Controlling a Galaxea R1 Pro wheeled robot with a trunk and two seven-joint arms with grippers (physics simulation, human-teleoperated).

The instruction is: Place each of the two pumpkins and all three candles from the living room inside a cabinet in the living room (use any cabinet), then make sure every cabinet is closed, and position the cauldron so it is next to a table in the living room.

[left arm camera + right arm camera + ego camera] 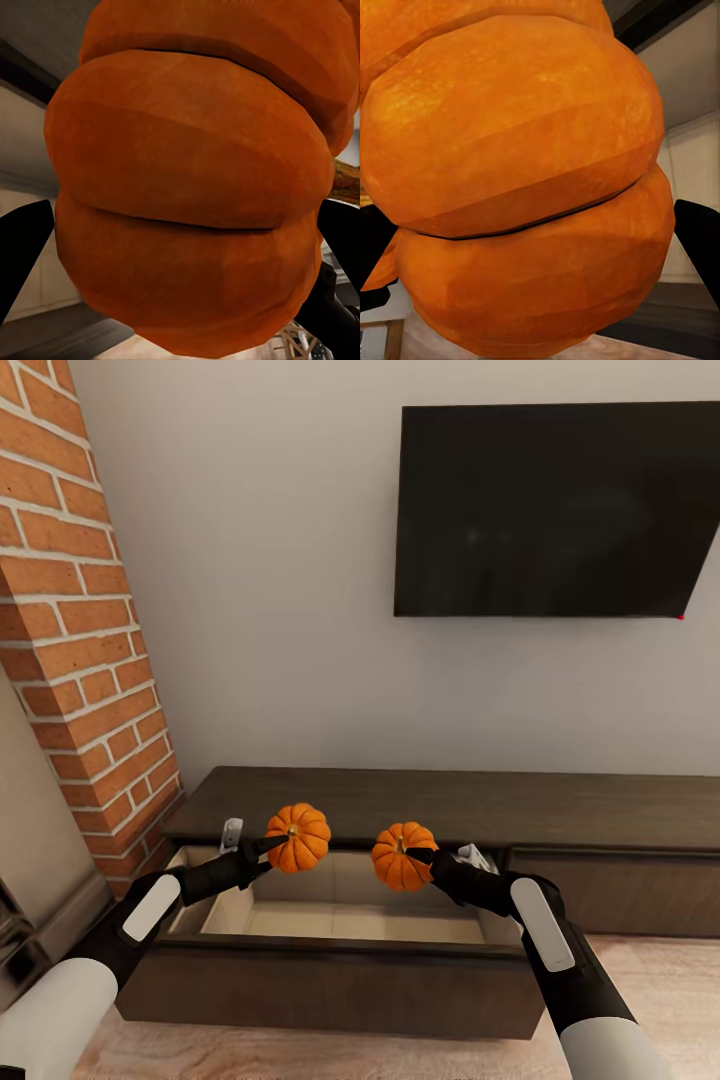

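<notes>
Two orange ribbed pumpkins hang above the open left drawer (330, 960) of the long dark brown cabinet (480, 800). My left gripper (270, 845) is shut on the left pumpkin (300, 837), whose ribs loom large in the left wrist view (187, 180) between black fingers (22, 255). My right gripper (420, 855) is shut on the right pumpkin (400, 855), seen close up in the right wrist view (517, 180). Both pumpkins are over the drawer's pale inside, near its back. The candles and the cauldron are out of view.
A red brick column (80, 620) stands at the left beside the cabinet. A black television (560, 510) hangs on the grey wall above. The cabinet's right front (620, 890) is shut. Pale wood floor (660, 980) lies before it.
</notes>
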